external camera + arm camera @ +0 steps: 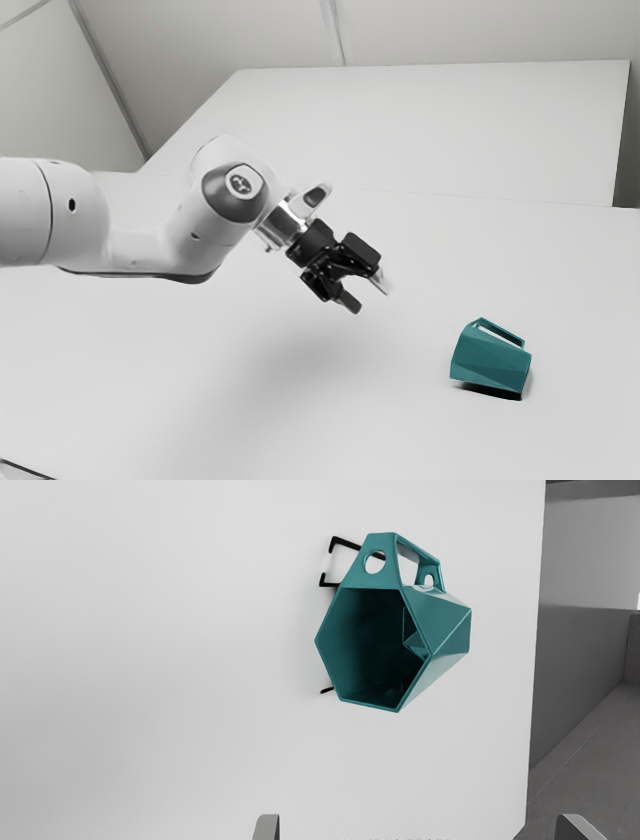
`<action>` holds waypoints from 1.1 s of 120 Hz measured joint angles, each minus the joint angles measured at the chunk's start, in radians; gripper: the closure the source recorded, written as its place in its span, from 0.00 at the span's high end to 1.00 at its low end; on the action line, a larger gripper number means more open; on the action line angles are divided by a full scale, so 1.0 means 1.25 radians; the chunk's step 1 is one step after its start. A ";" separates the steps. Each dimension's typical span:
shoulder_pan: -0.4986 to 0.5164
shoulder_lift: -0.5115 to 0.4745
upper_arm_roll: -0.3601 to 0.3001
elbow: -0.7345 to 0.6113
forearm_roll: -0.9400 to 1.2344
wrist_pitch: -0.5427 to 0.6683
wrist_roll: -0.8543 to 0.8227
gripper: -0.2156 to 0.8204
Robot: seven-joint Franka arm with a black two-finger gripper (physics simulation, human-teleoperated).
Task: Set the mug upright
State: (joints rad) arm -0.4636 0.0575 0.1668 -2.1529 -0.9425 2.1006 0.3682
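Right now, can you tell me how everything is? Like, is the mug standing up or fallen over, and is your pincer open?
Mug: lying on its side, not upright, its open end facing the wrist camera.
Handle: on the mug's upper side, off the table.
Pincer: open, holding nothing, apart from the mug.
Arm: reaching out above the table.
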 joint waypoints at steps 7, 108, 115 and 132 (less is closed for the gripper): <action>-0.006 -0.004 -0.004 -0.017 -0.017 0.009 0.029 0.79; -0.043 0.178 -0.066 0.055 -0.260 0.056 0.320 0.79; -0.046 0.191 -0.067 0.065 -0.274 0.055 0.333 0.79; -0.047 0.216 -0.072 0.080 -0.303 0.051 0.362 0.79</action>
State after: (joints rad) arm -0.5219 0.3270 0.0767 -2.0528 -1.3213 2.1647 0.8211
